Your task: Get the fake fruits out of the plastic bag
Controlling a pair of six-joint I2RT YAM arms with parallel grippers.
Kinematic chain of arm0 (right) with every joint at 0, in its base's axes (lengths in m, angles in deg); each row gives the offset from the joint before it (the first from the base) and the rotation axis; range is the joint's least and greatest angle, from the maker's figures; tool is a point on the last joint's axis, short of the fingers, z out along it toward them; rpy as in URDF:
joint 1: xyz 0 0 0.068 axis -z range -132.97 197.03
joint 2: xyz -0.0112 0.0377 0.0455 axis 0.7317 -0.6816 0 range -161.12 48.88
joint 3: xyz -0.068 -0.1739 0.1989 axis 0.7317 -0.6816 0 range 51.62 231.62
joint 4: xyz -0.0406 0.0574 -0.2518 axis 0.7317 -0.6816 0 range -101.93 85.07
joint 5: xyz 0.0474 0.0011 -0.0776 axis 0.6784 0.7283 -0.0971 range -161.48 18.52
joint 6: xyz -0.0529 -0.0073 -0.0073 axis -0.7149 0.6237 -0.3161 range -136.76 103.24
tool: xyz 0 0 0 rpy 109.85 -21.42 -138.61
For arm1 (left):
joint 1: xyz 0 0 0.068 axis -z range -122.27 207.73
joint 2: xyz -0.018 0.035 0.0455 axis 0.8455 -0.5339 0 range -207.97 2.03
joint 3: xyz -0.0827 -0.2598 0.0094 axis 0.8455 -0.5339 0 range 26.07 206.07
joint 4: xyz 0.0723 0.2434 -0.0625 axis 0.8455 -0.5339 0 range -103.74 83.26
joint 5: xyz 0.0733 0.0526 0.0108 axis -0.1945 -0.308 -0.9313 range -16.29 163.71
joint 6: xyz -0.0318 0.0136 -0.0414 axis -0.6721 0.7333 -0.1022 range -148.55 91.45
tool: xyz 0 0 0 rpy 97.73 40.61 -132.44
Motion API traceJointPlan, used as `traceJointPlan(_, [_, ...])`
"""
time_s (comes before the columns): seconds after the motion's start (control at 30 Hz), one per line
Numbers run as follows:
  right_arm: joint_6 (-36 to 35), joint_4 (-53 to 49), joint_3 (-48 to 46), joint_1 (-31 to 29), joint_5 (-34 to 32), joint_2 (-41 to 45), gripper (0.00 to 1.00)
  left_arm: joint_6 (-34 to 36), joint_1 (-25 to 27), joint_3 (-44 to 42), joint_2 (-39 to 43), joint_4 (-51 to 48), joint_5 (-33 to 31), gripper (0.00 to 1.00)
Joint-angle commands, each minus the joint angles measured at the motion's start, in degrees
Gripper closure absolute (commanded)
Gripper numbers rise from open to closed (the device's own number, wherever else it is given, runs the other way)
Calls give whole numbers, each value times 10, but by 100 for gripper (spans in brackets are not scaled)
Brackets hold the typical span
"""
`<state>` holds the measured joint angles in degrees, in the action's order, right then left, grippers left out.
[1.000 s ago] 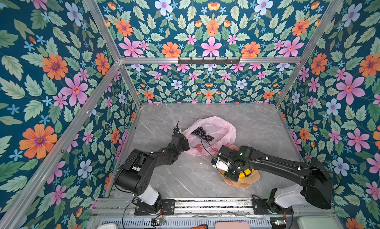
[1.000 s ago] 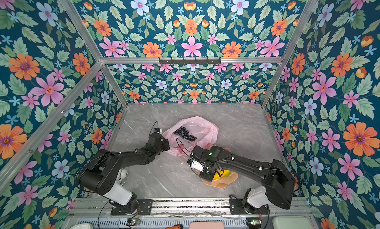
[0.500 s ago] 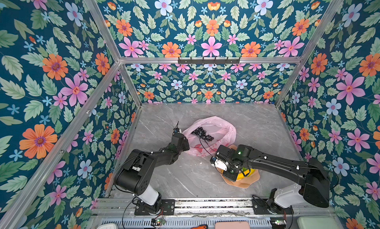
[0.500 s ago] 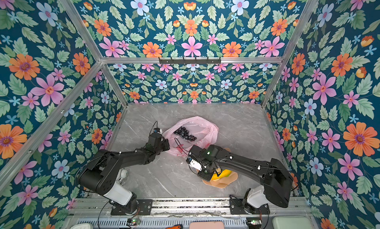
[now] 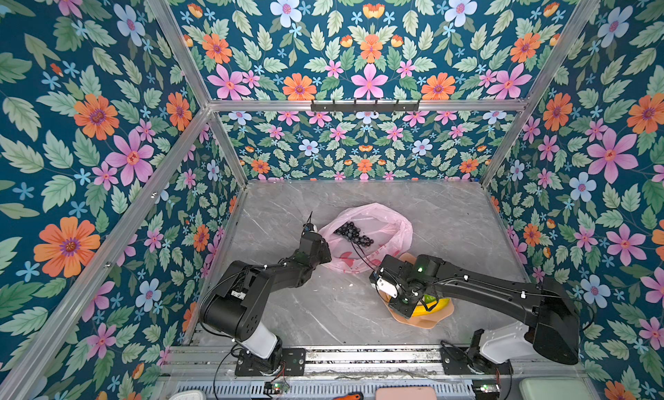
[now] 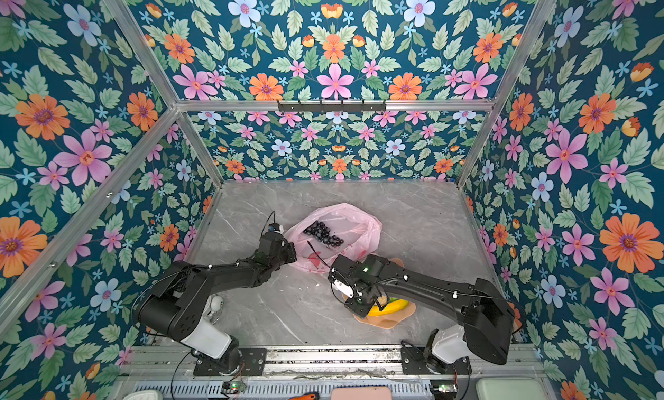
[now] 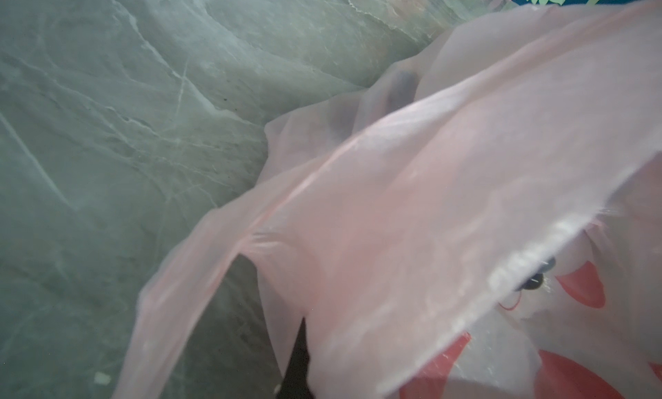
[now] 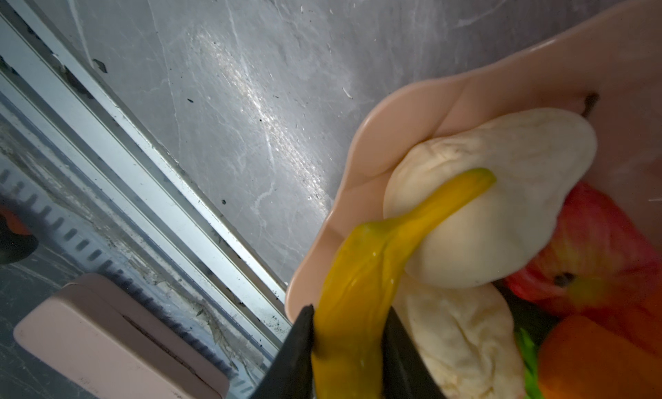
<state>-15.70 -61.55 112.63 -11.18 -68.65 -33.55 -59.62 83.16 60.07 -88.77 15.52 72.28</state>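
The pale pink plastic bag [image 5: 373, 236] [image 6: 345, 229] lies crumpled on the grey marble floor with the dark grape bunch [image 5: 354, 234] [image 6: 323, 233] showing in its mouth. My left gripper [image 5: 325, 253] [image 6: 293, 252] is shut on the bag's near edge; in the left wrist view the film [image 7: 430, 200] drapes over the gripper [image 7: 300, 343]. My right gripper [image 5: 413, 301] [image 8: 349, 314] is shut on the yellow banana [image 8: 365, 271] [image 6: 391, 307] over the peach bowl [image 5: 427, 321] [image 8: 387, 128]. In the bowl lie two cream pieces [image 8: 501, 200], a red apple [image 8: 591, 254], an orange [image 8: 601, 361] and a green fruit [image 8: 530, 350].
Floral walls close in the left, back and right sides. An aluminium rail [image 5: 359, 355] runs along the front edge. Beyond it sit a pale pink box [image 5: 404, 393] [image 8: 107, 343], a pale green box [image 5: 553, 389] and an orange-handled tool [image 5: 350, 395].
The right gripper has shifted only slightly over the bowl, still with the banana. The left arm and the bag have not moved.
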Motion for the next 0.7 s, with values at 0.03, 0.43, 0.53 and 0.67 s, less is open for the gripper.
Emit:
traceJointPlan(0.03, [1, 3, 1, 0, -12, -2, 66, 8, 0, 5, 2, -5, -6, 100])
traceJointPlan(0.43, [-17, -6, 2, -4, 7, -13, 63, 11, 0, 6, 4, -7, -8, 100])
traceJointPlan(0.53, [-19, -10, 1, -4, 9, -9, 62, 11, 0, 6, 4, -8, -9, 100])
traceJointPlan(0.67, [-17, -15, -1, -4, 14, -8, 61, 11, 0, 6, 4, -8, -9, 100])
